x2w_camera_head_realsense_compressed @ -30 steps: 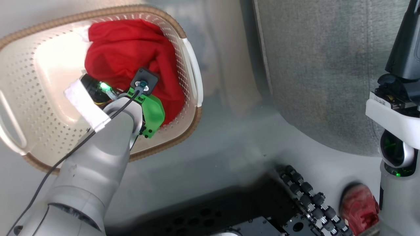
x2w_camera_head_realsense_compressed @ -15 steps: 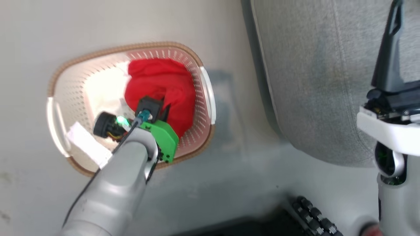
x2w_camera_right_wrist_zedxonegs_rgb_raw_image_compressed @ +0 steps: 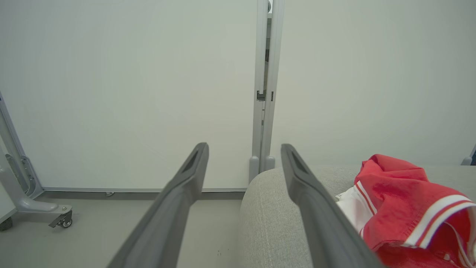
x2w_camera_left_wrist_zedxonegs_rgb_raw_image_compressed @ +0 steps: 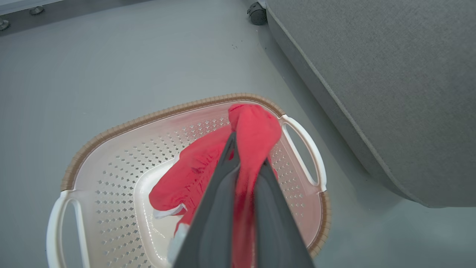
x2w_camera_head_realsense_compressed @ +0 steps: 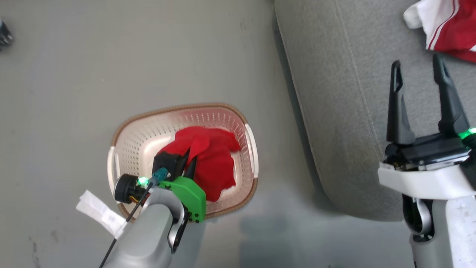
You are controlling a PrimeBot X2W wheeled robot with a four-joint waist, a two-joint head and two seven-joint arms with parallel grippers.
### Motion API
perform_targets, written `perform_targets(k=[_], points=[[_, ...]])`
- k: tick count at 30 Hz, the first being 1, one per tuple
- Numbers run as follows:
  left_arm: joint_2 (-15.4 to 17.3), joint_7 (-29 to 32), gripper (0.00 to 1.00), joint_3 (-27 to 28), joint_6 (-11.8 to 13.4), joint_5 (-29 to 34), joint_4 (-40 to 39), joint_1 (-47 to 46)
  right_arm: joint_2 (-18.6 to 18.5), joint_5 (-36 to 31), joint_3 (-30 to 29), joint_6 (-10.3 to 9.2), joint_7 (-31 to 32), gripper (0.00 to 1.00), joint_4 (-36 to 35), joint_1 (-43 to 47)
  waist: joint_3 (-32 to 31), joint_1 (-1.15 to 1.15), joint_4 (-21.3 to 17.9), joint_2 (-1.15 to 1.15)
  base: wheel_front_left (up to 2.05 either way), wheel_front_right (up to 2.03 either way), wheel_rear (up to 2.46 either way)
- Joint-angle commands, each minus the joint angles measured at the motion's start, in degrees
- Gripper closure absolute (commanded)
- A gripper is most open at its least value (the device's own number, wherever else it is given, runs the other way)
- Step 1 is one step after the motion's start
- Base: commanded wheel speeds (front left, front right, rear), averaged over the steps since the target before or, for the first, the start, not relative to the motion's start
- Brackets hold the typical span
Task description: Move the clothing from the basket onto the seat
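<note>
Two red garments were counted, one basket, one seat and two grippers. The first red garment (x2w_camera_head_realsense_compressed: 214,163) was found in the basket (x2w_camera_head_realsense_compressed: 178,108), which was placed on the grey floor (x2w_camera_head_realsense_compressed: 111,56) just to the left of the seat (x2w_camera_head_realsense_compressed: 346,111), with a narrow strip of floor seen between them. The second red garment (x2w_camera_head_realsense_compressed: 450,26), with white panels and thin white stripes, was laid on the far right part of the seat, crumpled. The left gripper (x2w_camera_head_realsense_compressed: 189,158) was held over the near middle part of the basket, and its two dark fingers were clenched on a fold of the first red garment. In the left wrist view the red fabric was pinched in the narrow gap between the fingers and was raised above them in a bunch, near the basket's right handle, while the rest of the fabric was spread down onto the perforated bottom, where a little white trim was seen. The right gripper (x2w_camera_head_realsense_compressed: 417,60) was held above the near right part of the seat, its fingers spread wide apart and nothing touched or gripped by them. The second red garment was seen beyond its fingertips and to the right, apart from them. A white tag (x2w_camera_head_realsense_compressed: 100,214) was fixed on the left arm near the wrist.
</note>
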Motion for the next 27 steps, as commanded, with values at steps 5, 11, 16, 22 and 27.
perform_targets(k=[5, 11, 16, 22, 27], points=[[0.10, -0.03, 1.00, 2.65, 0.21, 1.82, -3.77, 5.65, 0.22, 0.89, 1.50, -0.06, -0.01, 0.00, 1.96, 4.49, -16.09, 0.00, 1.83, 0.00, 0.00, 0.00, 0.00], [0.11, -0.04, 1.00, 4.87, -0.32, 3.80, -8.20, 9.37, 0.40, 1.02, 2.30, -0.06, -0.01, 0.00, 2.95, 8.26, -21.70, 0.00, 1.78, 0.00, 0.00, 0.00, 0.00], [0.41, -0.04, 1.00, 6.56, -0.49, 5.31, -12.41, 11.40, 0.51, 1.13, 3.05, -0.06, -0.01, 0.00, 3.50, 10.80, -24.48, 0.00, 1.72, 0.00, 0.00, 0.00, 0.00], [0.42, -0.04, 1.00, 7.77, -1.20, 7.08, -17.76, 12.62, 0.35, 1.29, 4.10, -0.06, -0.01, 0.00, 4.04, 12.72, -26.37, 0.00, 1.83, 0.00, 0.00, 0.00, 0.00], [0.33, -0.03, 1.00, 8.40, -2.06, 6.82, -22.60, 12.67, -0.30, 1.65, 6.04, -0.06, 0.00, 0.00, 4.87, 13.42, -26.78, 0.00, 1.82, 0.00, 0.00, 0.00, 0.00]])
